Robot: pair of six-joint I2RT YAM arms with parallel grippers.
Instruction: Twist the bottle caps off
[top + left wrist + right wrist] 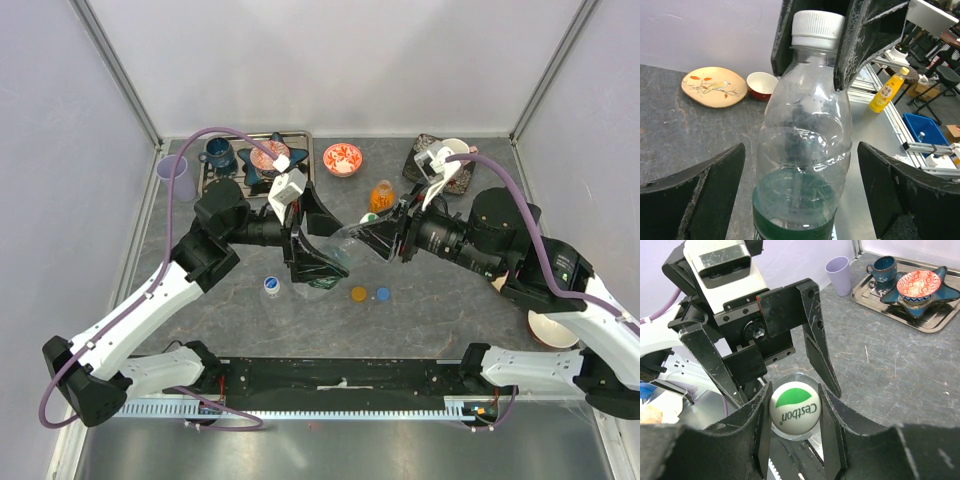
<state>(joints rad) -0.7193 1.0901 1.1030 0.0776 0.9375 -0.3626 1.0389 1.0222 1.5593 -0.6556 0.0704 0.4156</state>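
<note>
Right wrist view | my right gripper (795, 412) is clamped on the white-and-green cap (794, 407), which sits on the clear bottle (802, 145) | left gripper (800, 200) gapes wide either side of that bottle, not touching | bottle looks light, thin-walled, crushable: I'd squeeze its body gently.

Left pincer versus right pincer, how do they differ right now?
The left pincer stands wide open, not touching the clear bottle; the right pincer is closed on the white-and-green cap. The left pincer straddles the bottle's body, the right pincer its top. Both face the same bottle.
</note>
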